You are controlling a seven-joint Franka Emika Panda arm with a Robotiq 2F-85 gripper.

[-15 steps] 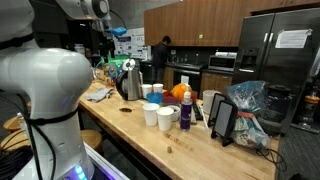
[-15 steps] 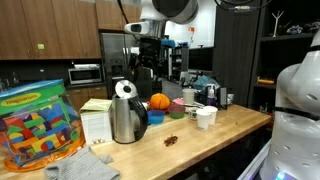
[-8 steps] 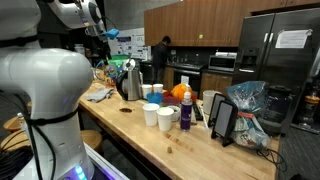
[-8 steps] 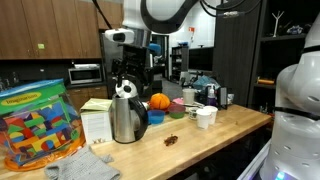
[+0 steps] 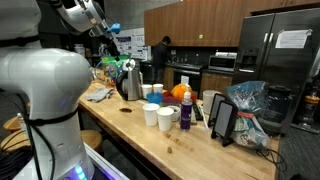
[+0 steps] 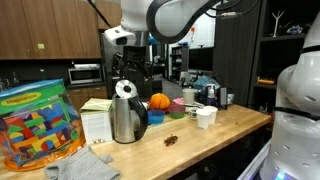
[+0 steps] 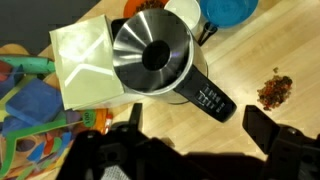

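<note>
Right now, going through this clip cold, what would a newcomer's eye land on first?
The shiny metal kettle on the wooden counter, with the open gripper hanging right above its lid. Next comes the bright box of coloured blocks at the counter's end, near the kettle, and an orange round thing just past the kettle, beside white cups.
</note>
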